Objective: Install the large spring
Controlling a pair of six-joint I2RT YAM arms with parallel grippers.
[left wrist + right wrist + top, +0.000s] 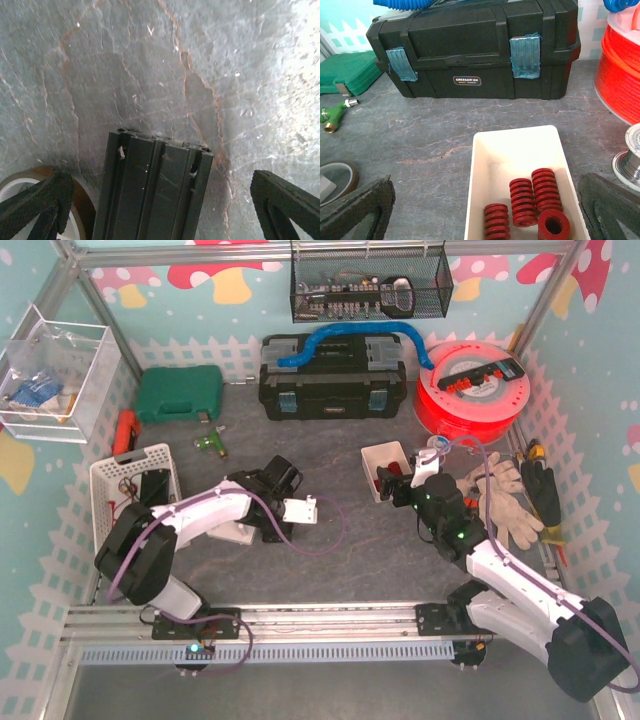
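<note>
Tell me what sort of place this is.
Most likely a staged workshop bench inside a robot test cell. An aluminium frame encloses the table, and a black toolbox, work gloves and a white bin of red springs are laid out on it.

In the top view the scene is lit evenly and brightly from above, and only soft shadows are seen on the table (340, 570). In the left wrist view the table is washed out by glare at the upper right, while the lower part is kept in shade. In the right wrist view the toolbox (470, 50) is shown sharp, but the end effector fingers (355, 210) at the lower corners are blurred.
</note>
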